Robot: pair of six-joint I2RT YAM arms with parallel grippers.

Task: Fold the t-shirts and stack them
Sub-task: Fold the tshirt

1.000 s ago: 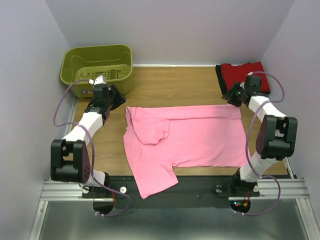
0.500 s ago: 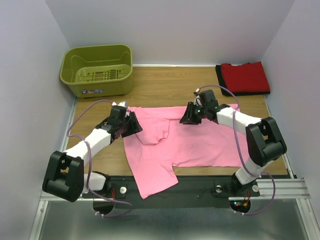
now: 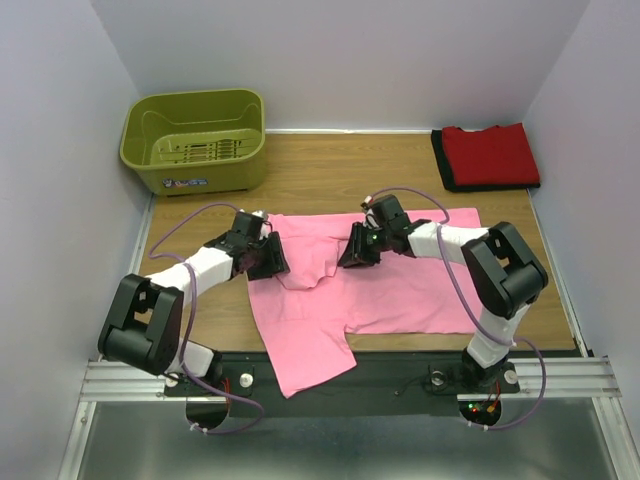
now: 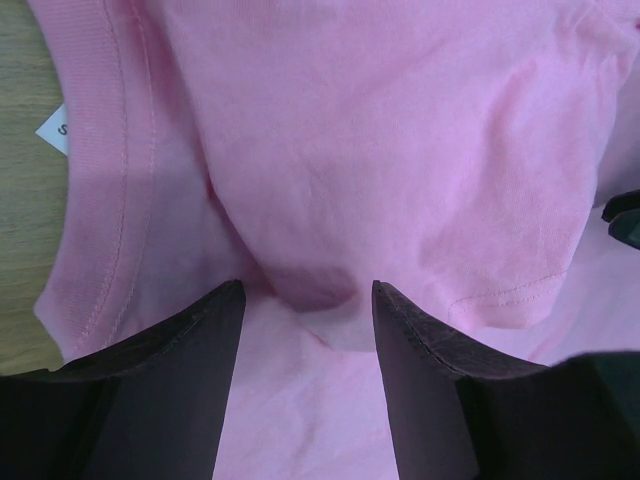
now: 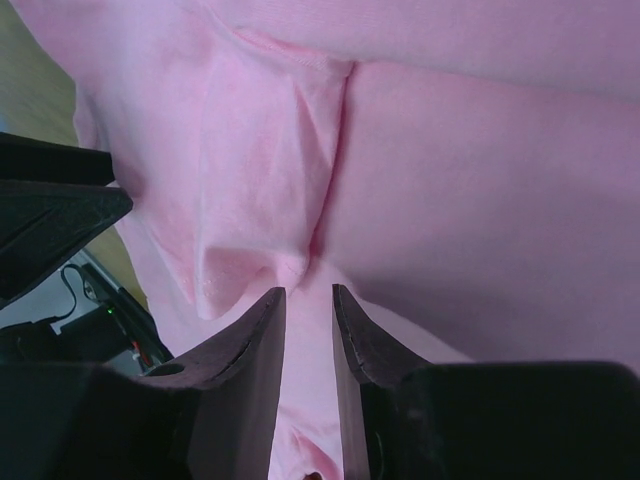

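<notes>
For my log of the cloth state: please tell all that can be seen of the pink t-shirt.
The pink t-shirt is bright pink soft cloth, spread on the wooden table, collar toward the left. One sleeve is folded in onto the body; the other drapes over the near edge. A white tag shows at the ribbed collar. The left gripper and right gripper, both open, hang over the folded sleeve.

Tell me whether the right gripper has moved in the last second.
Yes. The right gripper swung left, away from the red t-shirt in the far right corner, to the middle of the pink t-shirt.
</notes>
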